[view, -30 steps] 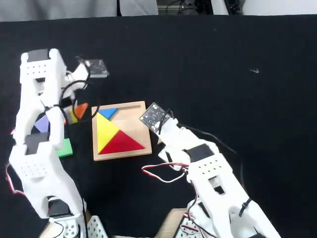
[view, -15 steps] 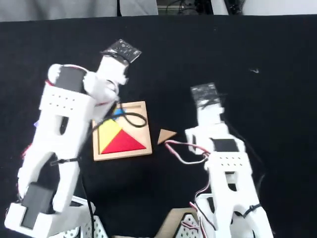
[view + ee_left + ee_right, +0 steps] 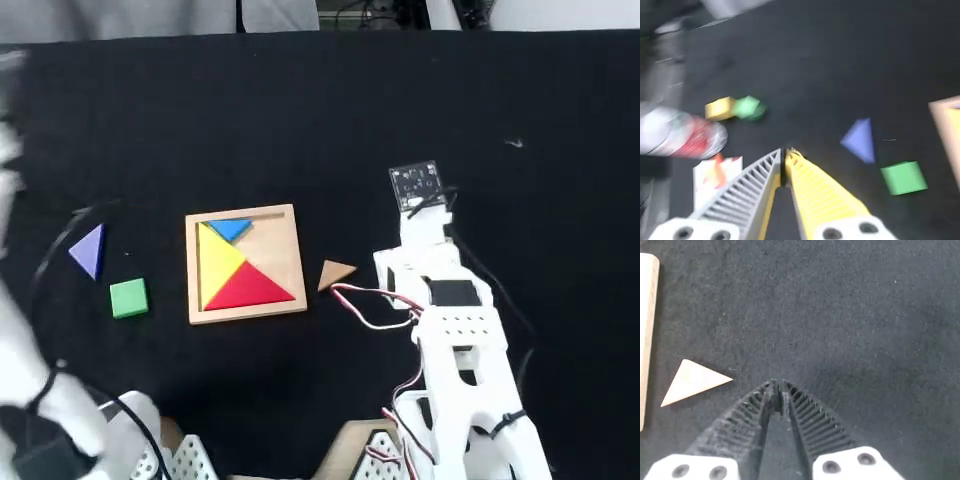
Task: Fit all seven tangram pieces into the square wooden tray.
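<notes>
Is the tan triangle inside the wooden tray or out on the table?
Out. The tan triangle lies flat on the black table beside the wooden tray, with a strip of bare table between them.

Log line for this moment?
in tray: yellow triangle, red triangle, blue triangle; out: purple triangle, green square, tan triangle; left gripper shut; right gripper shut

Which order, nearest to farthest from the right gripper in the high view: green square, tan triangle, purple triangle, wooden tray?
From the right gripper:
1. tan triangle, just right of the tray.
2. wooden tray, in the middle.
3. green square, left of the tray.
4. purple triangle, farthest left.
</notes>
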{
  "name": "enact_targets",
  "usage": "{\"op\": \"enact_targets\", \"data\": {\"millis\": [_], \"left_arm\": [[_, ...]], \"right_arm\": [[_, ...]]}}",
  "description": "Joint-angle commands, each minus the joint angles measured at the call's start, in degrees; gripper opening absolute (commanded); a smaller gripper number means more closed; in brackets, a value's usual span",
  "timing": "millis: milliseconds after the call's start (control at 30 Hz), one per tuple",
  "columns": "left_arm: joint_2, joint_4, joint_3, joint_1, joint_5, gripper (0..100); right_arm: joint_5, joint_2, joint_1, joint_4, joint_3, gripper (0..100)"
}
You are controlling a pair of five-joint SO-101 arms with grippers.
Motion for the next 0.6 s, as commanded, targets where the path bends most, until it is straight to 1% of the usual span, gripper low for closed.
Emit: {"op": "enact_targets", "data": {"millis": [0, 67, 167, 233, 267, 333, 467, 567], "left_arm": [[-0.6, 0.1, 3.0, -12.0, -1.6, 3], [0.9, -4.4, 8.7, -18.9, 2.2, 3], [6.0, -19.9, 17.2, -29.5, 11.8, 3], [11.0, -29.1, 20.7, -33.5, 16.4, 4], [13.5, -31.1, 21.3, -34.5, 16.9, 5], [17.9, -32.1, 20.4, -36.4, 17.2, 12], [25.8, -32.4, 12.6, -39.6, 17.1, 25], [32.8, -37.5, 8.6, -40.2, 17.1, 26]], "right_arm": [[-0.3, -1.5, -1.1, -1.3, -0.9, 1.1], [-0.3, -1.5, -0.9, -1.2, -0.7, 1.1], [-0.3, -1.5, -1.0, -1.4, 0.0, 1.1], [-0.3, -1.5, -1.0, -1.6, 0.0, 1.1], [-0.3, -1.5, -1.0, -1.7, 0.0, 1.1], [-0.3, -1.5, -1.1, -1.7, 0.1, 1.1], [-0.3, -1.5, -1.1, -1.7, 0.1, 1.1], [-0.3, -1.5, -1.1, -1.7, 0.1, 1.1]]}}
